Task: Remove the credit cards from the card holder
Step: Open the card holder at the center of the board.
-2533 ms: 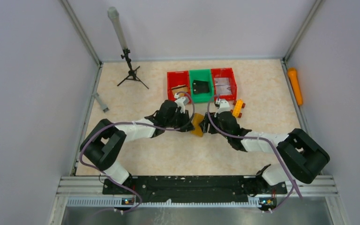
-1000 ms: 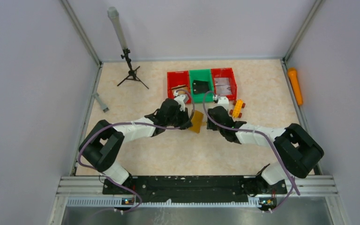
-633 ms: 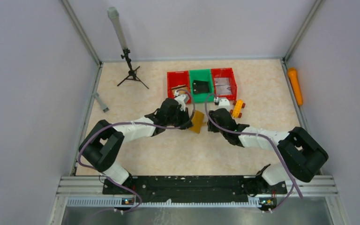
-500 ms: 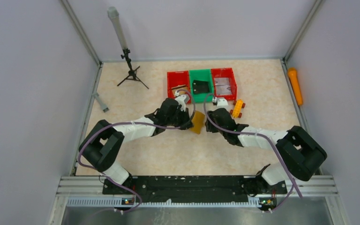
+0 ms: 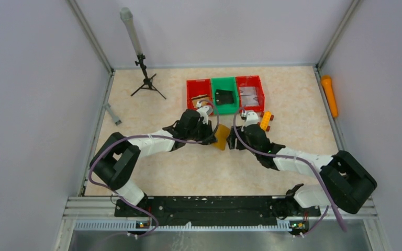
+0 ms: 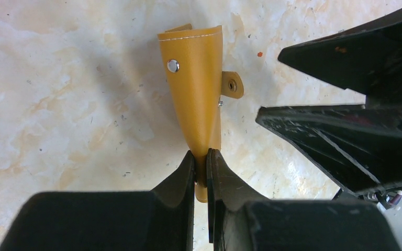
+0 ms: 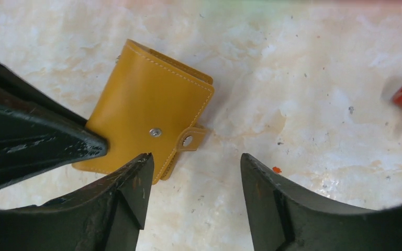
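While the left gripper [image 6: 201,166] pinches one end of the mustard-brown card holder [image 6: 196,99] tight between its fingers, the right gripper [image 7: 191,172] is spread wide just beside it with nothing between its fingers [image 7: 135,183]. One fingertip sits at the holder's lower edge; I cannot tell whether it touches.

The holder is folded, in the middle of the marbled table [image 5: 188,172], and its side tab [image 7: 188,140] is free of the snap stud [image 7: 156,132]. The grippers crowd it from both sides, and the left one's black finger hides a corner in the right wrist view.

Behind it stand three bins:
- a red bin [image 5: 199,81]
- a green bin [image 5: 223,80] holding a black object [image 5: 223,96]
- a second red bin [image 5: 249,79]

A yellow toy block with red ends [image 5: 265,120] lies near the right gripper. A black tripod [image 5: 145,78] and an orange cylinder [image 5: 328,95] are well apart.
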You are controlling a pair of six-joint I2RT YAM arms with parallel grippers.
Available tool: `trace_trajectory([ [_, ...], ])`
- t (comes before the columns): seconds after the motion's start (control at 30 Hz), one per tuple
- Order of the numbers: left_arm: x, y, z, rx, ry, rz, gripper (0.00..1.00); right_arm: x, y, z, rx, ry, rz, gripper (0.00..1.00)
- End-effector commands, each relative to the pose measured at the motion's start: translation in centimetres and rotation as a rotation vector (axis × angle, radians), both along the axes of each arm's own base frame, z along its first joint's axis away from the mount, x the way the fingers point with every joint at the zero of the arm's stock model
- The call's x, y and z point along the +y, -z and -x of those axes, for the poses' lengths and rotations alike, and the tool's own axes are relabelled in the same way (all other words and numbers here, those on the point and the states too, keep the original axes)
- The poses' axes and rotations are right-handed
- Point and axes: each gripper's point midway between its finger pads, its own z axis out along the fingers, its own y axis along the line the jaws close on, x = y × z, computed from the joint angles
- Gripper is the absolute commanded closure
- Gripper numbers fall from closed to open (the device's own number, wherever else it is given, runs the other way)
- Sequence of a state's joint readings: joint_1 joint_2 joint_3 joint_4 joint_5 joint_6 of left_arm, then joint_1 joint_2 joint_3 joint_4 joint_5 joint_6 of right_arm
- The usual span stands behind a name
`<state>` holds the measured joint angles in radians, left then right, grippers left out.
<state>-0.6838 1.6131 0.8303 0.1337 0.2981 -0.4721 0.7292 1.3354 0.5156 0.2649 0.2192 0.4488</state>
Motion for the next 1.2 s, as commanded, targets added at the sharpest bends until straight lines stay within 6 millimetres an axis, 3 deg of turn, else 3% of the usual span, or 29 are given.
trace_trajectory([
  [0.0,-0.8,-1.8,-0.6,-0.050,0.016,0.038,0.91,1.2,-2.9,-0.4,-0.103,-0.056,-0.087,0.29],
  [0.17,-1.2,-1.8,-0.3,-0.037,0.036,0.059,0.91,1.8,-0.6,-0.9,-0.016,-0.063,-0.013,0.27],
  [0.3,-1.1,-1.8,-0.4,-0.040,0.030,0.053,0.91,1.9,0.8,-1.5,0.047,-0.031,0.033,0.35],
  [0.47,-0.6,-2.0,-0.6,-0.059,0.013,0.038,0.91,1.3,0.9,-1.6,0.046,0.001,0.044,0.41],
  [0.57,-0.6,-2.1,-0.6,-0.059,0.012,0.039,0.91,0.7,0.6,-1.8,0.033,0.027,0.056,0.52],
  [0.63,-0.7,-2.1,-0.6,-0.056,0.014,0.042,0.91,0.6,0.6,-1.8,0.030,0.029,0.063,0.67],
  [0.73,-0.7,-2.0,-0.6,-0.057,0.015,0.038,0.91,0.9,0.5,-1.8,0.027,0.010,0.061,0.75],
  [0.9,-0.4,-1.8,-0.7,-0.059,0.007,0.023,0.88,0.8,0.5,-1.9,0.028,0.013,0.073,1.00],
  [0.97,-0.3,-1.6,-0.8,-0.055,-0.005,0.011,0.82,0.8,0.0,-1.9,0.017,0.007,0.069,1.00],
  [1.1,1.0,-0.5,-1.8,-0.040,-0.080,-0.080,0.51,1.0,-1.7,-1.2,-0.052,-0.036,0.005,1.00],
  [1.17,1.4,0.0,-2.1,-0.029,-0.099,-0.118,0.43,1.3,-3.0,-0.6,-0.105,-0.072,-0.053,1.00],
])
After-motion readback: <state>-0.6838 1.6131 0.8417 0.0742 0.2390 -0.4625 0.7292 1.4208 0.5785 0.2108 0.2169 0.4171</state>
